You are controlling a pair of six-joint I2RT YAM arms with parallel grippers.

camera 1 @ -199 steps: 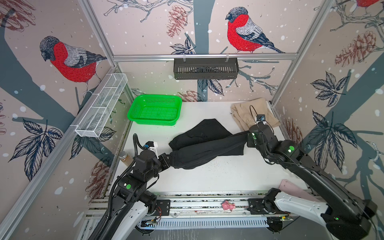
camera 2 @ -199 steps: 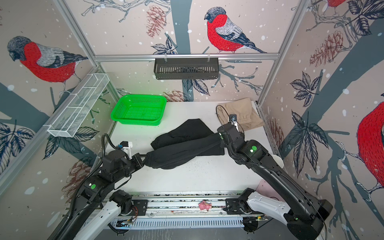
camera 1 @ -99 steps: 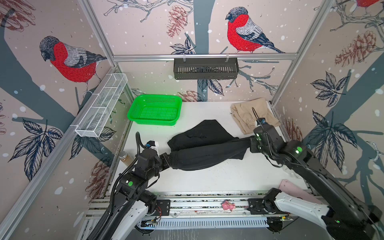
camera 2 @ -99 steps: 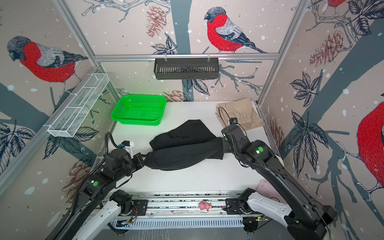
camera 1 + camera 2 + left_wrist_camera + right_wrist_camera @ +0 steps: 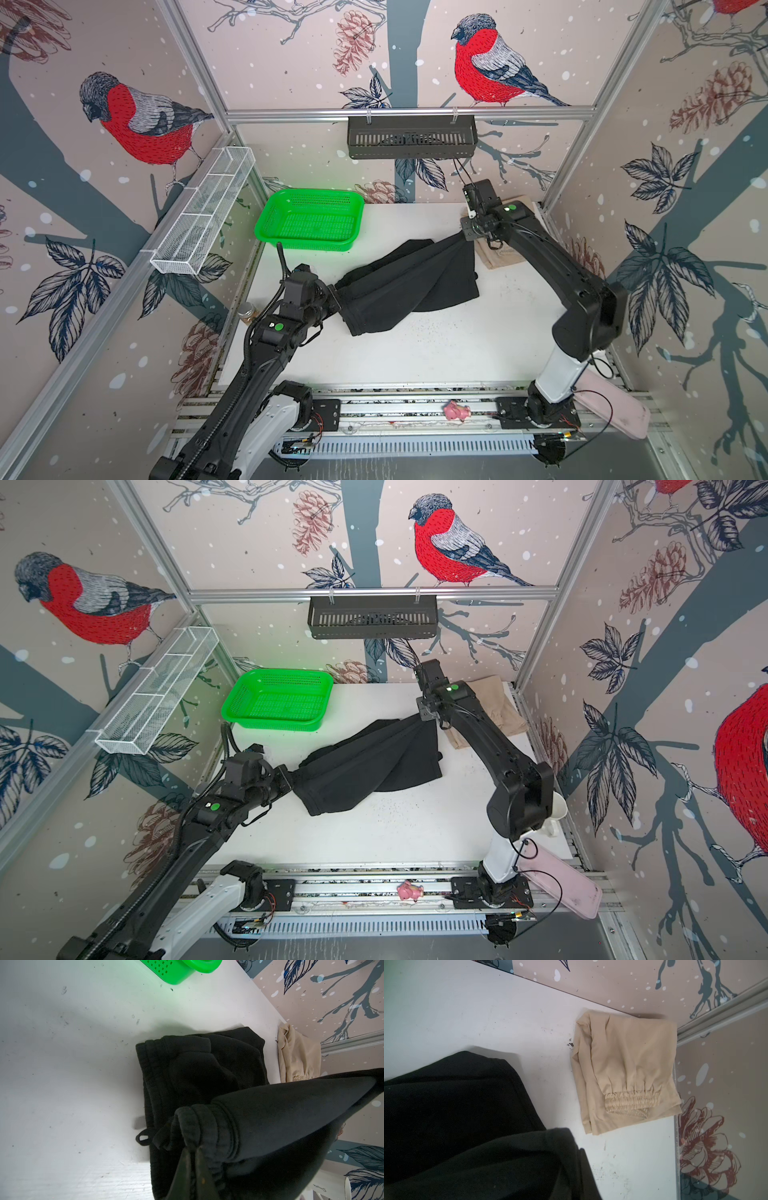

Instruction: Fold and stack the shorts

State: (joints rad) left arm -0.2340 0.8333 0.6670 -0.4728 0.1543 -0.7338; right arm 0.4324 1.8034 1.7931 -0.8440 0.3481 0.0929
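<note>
The black shorts (image 5: 407, 282) hang stretched between my two grippers above the white table (image 5: 436, 353), in both top views, their lower folds sagging onto it. My left gripper (image 5: 332, 293) is shut on the gathered waistband; in the left wrist view its fingertips (image 5: 192, 1154) pinch that band, and more of the black shorts (image 5: 207, 1068) lies beyond. My right gripper (image 5: 467, 235) is raised at the back right, shut on the other end (image 5: 419, 725). The folded beige shorts (image 5: 629, 1068) lie flat in the back right corner (image 5: 498, 706), partly behind the right arm.
A green basket (image 5: 309, 220) stands at the back left. A white wire shelf (image 5: 203, 216) hangs on the left wall and a black rack (image 5: 411, 137) on the back wall. A small jar (image 5: 247, 311), a white mug (image 5: 555, 816) and a pink toy (image 5: 456, 411) sit at the edges.
My right gripper has moved toward the back and slightly left, pulling its end of the black shorts with it. The left gripper has kept its hold and barely moved.
</note>
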